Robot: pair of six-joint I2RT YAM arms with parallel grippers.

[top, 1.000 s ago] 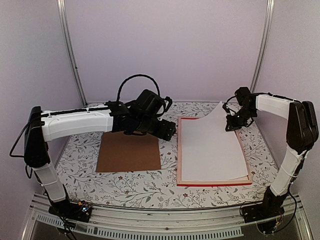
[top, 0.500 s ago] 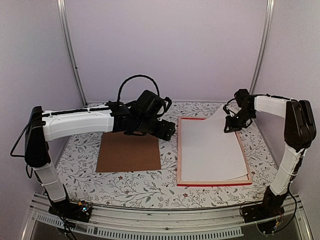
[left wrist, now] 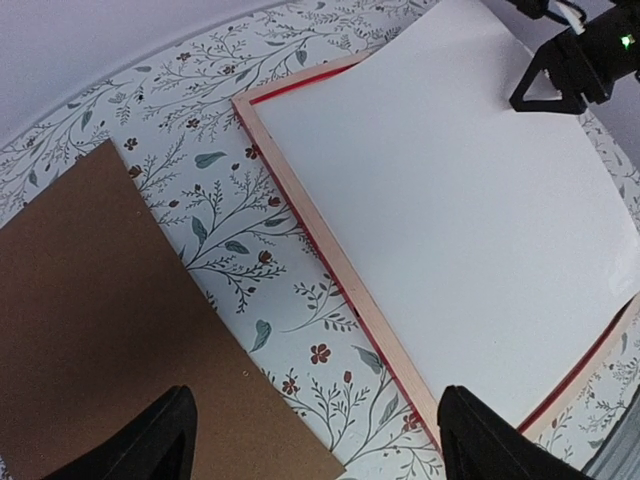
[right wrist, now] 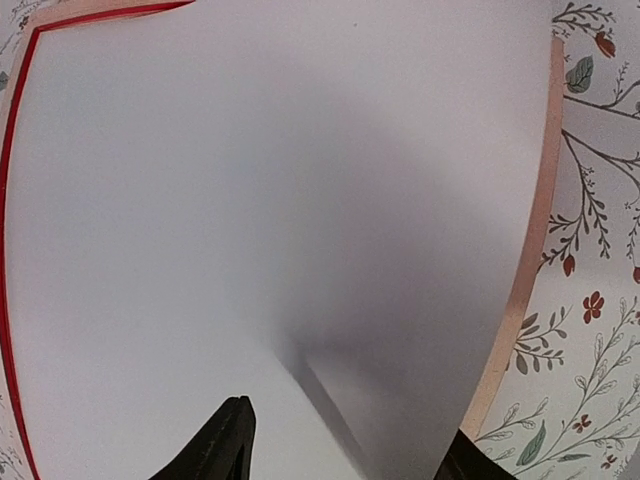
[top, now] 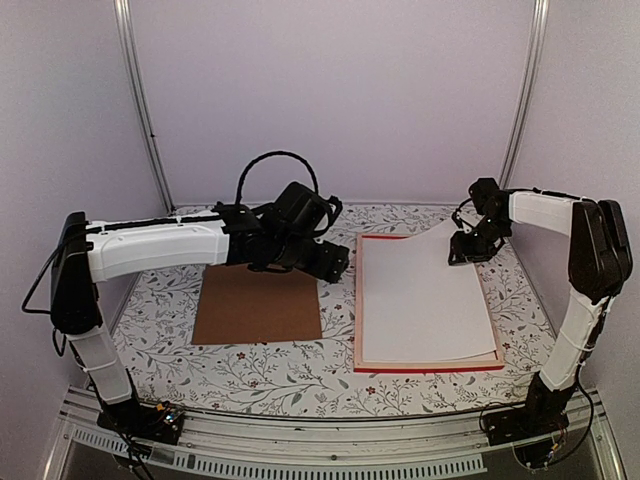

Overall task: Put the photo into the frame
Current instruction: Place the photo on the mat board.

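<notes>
The frame [top: 430, 367] lies flat at the right of the table, its pale wood side up with red showing along the edges. In it rests the photo [top: 420, 300], plain white back up, the printed side hidden. The photo's far right corner still curls upward. My right gripper [top: 462, 255] hovers at that corner. In the right wrist view its jaws [right wrist: 345, 465] stand apart over the white photo [right wrist: 250, 200], so it is open. My left gripper [left wrist: 320, 450] is open over the bare table beside the frame's left rail [left wrist: 330, 250], holding nothing.
A plain brown backing board [top: 258, 303] lies flat on the floral tablecloth, left of the frame and under my left arm. It also fills the lower left of the left wrist view [left wrist: 90, 330]. Pale walls close in the back and sides.
My right gripper has opened and let go of the photo's far corner. That corner has sunk lower toward the frame. The left arm has not moved.
</notes>
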